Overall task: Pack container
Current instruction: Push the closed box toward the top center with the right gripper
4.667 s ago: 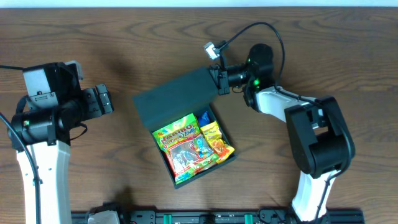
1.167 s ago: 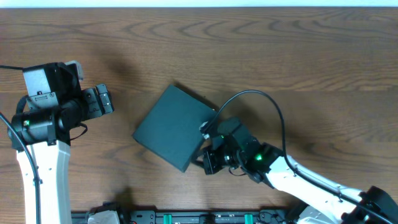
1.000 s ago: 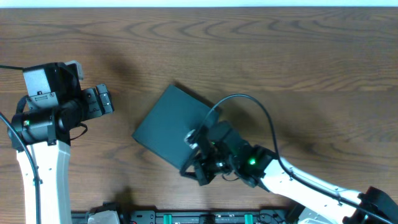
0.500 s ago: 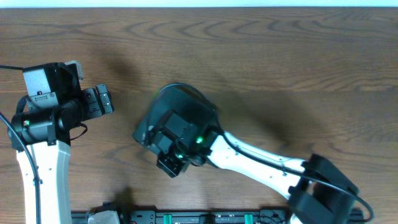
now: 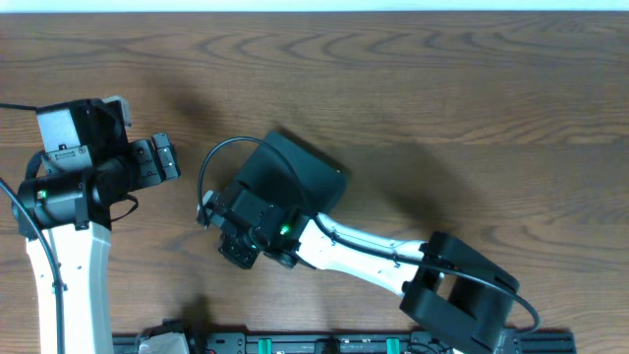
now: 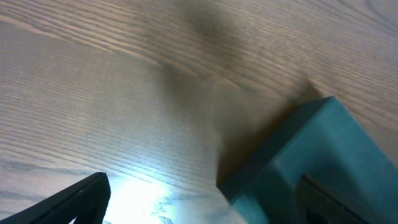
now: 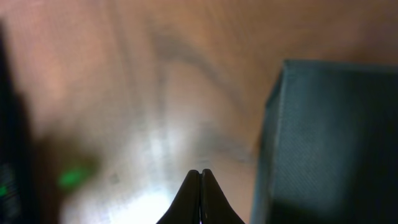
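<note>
The container (image 5: 303,169) is a dark teal square box in the middle of the table, with its lid shut flat. My right arm reaches over its front half. My right gripper (image 5: 234,254) is shut and empty, just off the box's front-left corner. In the right wrist view the shut fingertips (image 7: 200,173) point at bare table, with the container's wall (image 7: 329,143) to their right. My left gripper (image 5: 160,162) is open and empty, left of the box. The left wrist view shows a corner of the container (image 6: 311,155).
The brown wooden table (image 5: 472,108) carries nothing else that I can see. The right arm's cable (image 5: 211,162) loops over the box's left edge. The table's front rail (image 5: 295,344) runs along the near edge.
The lid, open earlier with snack packets showing, is now shut. My right arm swept from the box's right side across its front to its left corner. The left arm has not moved.
</note>
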Robot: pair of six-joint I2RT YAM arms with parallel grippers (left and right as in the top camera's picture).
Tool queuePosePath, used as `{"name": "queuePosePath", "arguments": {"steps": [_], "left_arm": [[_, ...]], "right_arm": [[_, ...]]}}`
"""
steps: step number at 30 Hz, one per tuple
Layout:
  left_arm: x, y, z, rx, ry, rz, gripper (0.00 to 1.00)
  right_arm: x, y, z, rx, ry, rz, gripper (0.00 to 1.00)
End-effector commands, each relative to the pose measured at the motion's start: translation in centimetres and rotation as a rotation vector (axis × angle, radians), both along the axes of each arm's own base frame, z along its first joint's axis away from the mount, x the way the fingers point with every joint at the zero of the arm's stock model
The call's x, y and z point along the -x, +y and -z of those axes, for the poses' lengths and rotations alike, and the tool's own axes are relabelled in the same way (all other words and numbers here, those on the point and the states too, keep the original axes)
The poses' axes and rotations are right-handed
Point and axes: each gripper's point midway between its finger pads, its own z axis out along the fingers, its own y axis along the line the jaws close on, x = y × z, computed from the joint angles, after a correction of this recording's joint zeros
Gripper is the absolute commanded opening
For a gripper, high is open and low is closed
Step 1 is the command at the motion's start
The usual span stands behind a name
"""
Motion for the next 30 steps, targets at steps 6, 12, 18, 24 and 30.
{"name": "queuePosePath", "arguments": {"steps": [6, 12, 18, 24, 30], "left_arm": [[0.1, 0.1, -0.4, -0.008, -0.011, 0.006, 0.95], [0.1, 0.1, -0.4, -0.009, -0.011, 0.006, 0.95], [0.1, 0.1, -0.4, -0.009, -0.011, 0.006, 0.95], [0.1, 0.1, -0.4, -0.009, -0.011, 0.006, 0.95], [0.1, 0.1, -0.4, -0.008, -0.011, 0.006, 0.95]], "right_arm": [[-9.6, -4.2, -1.0, 0.09, -0.275, 0.331, 0.02], [-15.0, -7.6, -1.8, 0.074, -0.336, 0.537, 0.02], [-19.3, -11.2, -1.1, 0.079, -0.342, 0.653, 0.01], [-24.1, -15.4, -2.4, 0.005, -0.368, 0.824, 0.02], [-26.0, -17.3, -3.9, -0.03, -0.405, 0.885, 0.01]]}}
